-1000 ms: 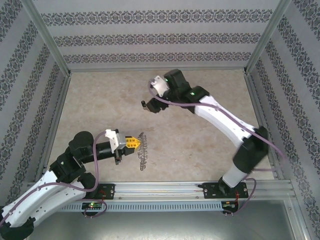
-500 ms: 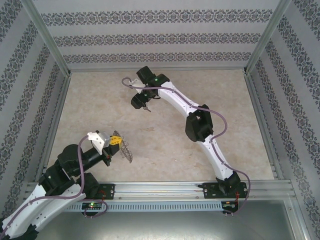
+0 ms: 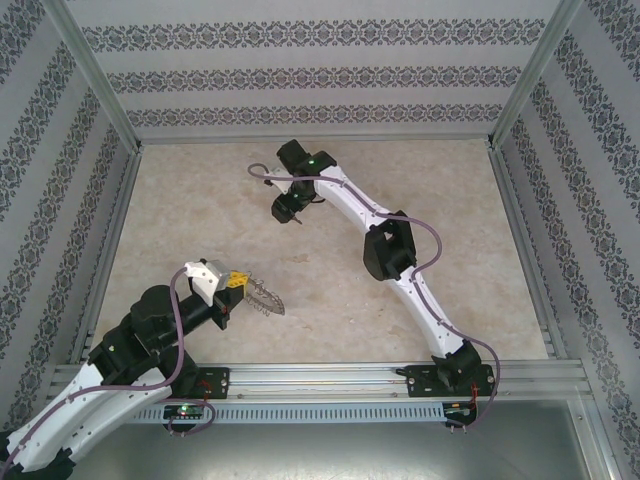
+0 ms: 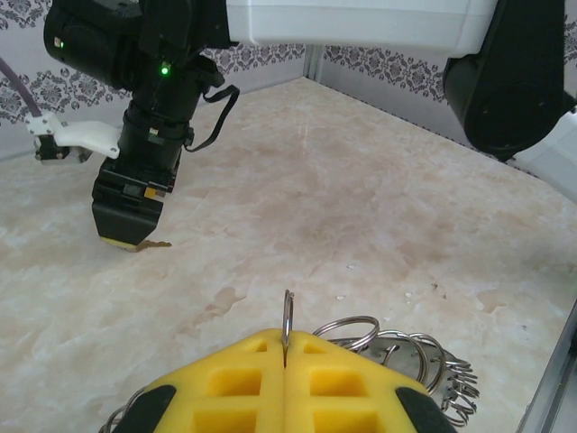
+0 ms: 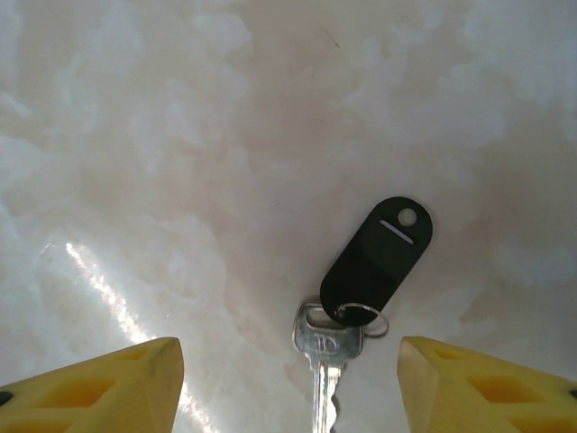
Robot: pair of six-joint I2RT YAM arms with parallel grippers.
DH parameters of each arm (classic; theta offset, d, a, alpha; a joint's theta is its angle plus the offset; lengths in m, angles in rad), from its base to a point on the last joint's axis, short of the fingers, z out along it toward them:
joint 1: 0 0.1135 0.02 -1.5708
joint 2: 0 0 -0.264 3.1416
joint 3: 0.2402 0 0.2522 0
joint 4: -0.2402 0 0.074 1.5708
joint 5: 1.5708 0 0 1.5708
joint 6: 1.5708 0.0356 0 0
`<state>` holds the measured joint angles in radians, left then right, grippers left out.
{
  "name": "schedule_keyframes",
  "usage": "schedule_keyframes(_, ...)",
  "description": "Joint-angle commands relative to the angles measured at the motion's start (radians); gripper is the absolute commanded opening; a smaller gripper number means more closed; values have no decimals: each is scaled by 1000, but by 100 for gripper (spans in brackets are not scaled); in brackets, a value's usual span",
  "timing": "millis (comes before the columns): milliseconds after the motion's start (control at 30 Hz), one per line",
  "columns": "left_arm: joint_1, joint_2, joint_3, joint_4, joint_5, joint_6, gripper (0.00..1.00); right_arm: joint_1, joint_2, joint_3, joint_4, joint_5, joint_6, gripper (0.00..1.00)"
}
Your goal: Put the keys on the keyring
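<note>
The keys (image 5: 326, 345) lie on the marble tabletop: one silver key joined by a small split ring to a black oval tag (image 5: 377, 262). My right gripper (image 5: 288, 365) hangs over them, open, its yellow fingertips (image 5: 135, 379) on either side and touching nothing. From above, that gripper (image 3: 285, 211) is at the far centre-left with the keys (image 3: 298, 220) just beneath it. My left gripper (image 4: 285, 347) is shut on one thin wire loop of the keyring (image 4: 424, 359), which sticks out beyond the pads. In the top view the keyring (image 3: 266, 298) extends right of the left gripper (image 3: 240, 283).
The right arm's black wrist and gripper (image 4: 131, 212) show in the left wrist view, standing on the far left of the table. Patterned walls and a metal frame (image 3: 125, 215) ring the tabletop. The mounting rail (image 3: 330, 378) runs along the near edge.
The right arm swung left and came down over the keys, its jaws narrowing a little. The left gripper shifted left with the keyring, which now lies flatter.
</note>
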<state>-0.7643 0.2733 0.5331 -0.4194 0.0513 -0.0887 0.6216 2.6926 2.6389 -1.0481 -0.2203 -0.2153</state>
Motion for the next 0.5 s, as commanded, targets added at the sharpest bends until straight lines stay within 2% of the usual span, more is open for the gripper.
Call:
schedule_keyframes(0,0,-8,-4,88,-3,-16,0,-4,44,55,-42,37,4,63)
schedule_keyframes(100,0,-16,-5,94,-5,-4,0,-2,75,81,-52,63,1,60)
schedule_keyframes(367,0,-20,12,81,-21,27,0,6,83,79,-83,96,-22,33)
schedule_keyframes(467,0,-20,23,76,-25,42,0,5,79,69,-100,106,-32,27)
